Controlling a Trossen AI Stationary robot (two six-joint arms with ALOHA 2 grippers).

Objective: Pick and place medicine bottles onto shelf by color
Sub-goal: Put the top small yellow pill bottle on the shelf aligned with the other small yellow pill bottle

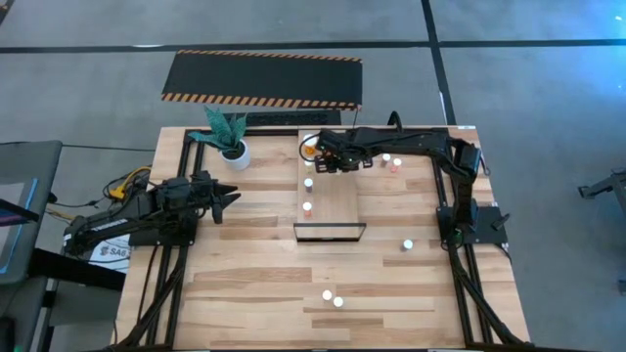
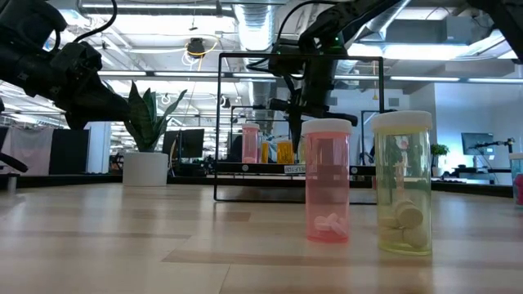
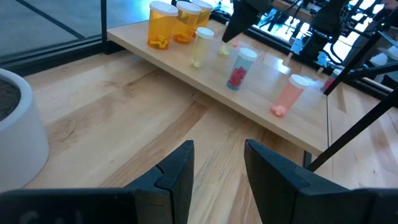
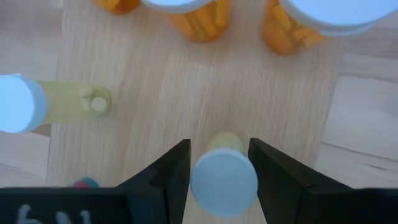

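The pale wood shelf (image 1: 337, 200) lies at the table's middle, its dark frame (image 1: 330, 232) at the near end. Three orange bottles (image 4: 199, 18) stand at its far end. A yellowish bottle (image 4: 59, 104), a purple one (image 3: 239, 67) and a pink one (image 3: 287, 96) stand along it. My right gripper (image 4: 219, 147) is over the shelf's far part (image 1: 328, 158), closing on a second yellowish bottle (image 4: 224, 177). My left gripper (image 3: 217, 149) is open and empty over the table's left side (image 1: 233, 196). My right gripper is about to pinch the yellowish bottle's sides (image 4: 225, 140) between its two fingers, which reach past the white cap (image 4: 224, 182). The fingers come from above, pointing down. The bottle is upright, cap up; whether its base rests on the shelf I cannot tell.
A white pot with a green plant (image 1: 233, 147) stands far left of the shelf, with a black striped mat (image 1: 264, 78) beyond the table. Loose bottles stand on the table right of the shelf (image 1: 391, 162), at the right (image 1: 407, 244) and near the front (image 1: 333, 298).
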